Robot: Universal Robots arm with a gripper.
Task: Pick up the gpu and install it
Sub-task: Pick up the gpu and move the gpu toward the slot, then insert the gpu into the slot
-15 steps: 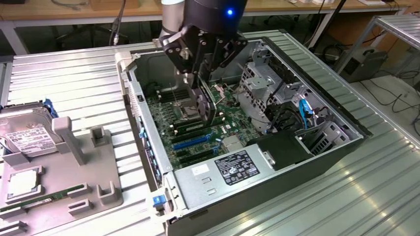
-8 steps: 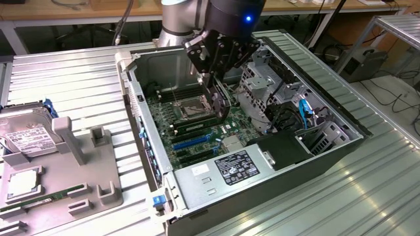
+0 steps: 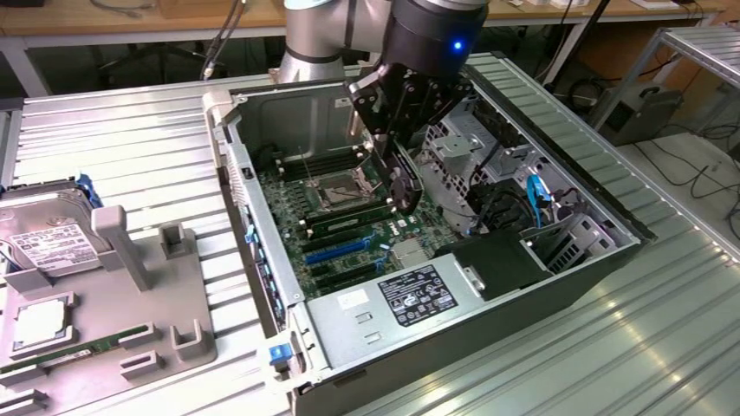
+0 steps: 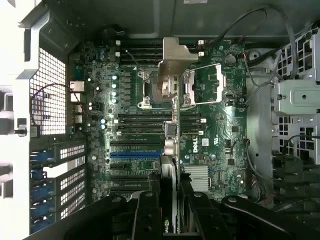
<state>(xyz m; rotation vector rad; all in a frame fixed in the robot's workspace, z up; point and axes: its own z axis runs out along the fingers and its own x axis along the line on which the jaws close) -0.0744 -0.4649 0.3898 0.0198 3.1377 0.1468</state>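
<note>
My gripper (image 3: 394,121) is shut on the gpu (image 3: 403,182), a thin dark card held on edge and hanging down inside the open computer case (image 3: 249,186), above the green motherboard (image 3: 347,227). In the wrist view the gpu (image 4: 171,165) shows edge-on between my black fingers (image 4: 147,215), and its silver bracket (image 4: 172,62) is at the far end, over the CPU socket (image 4: 205,87). The card hovers beside the blue expansion slot (image 4: 134,155) and the black slots around it. I cannot tell whether its lower edge touches the board.
A grey parts fixture (image 3: 139,286) at the exterior view's left holds a silver hard drive (image 3: 47,238), a CPU (image 3: 41,321) and a memory stick (image 3: 69,354). Drive cages (image 3: 463,139), cables (image 3: 535,198) and the power supply (image 3: 405,299) crowd the case.
</note>
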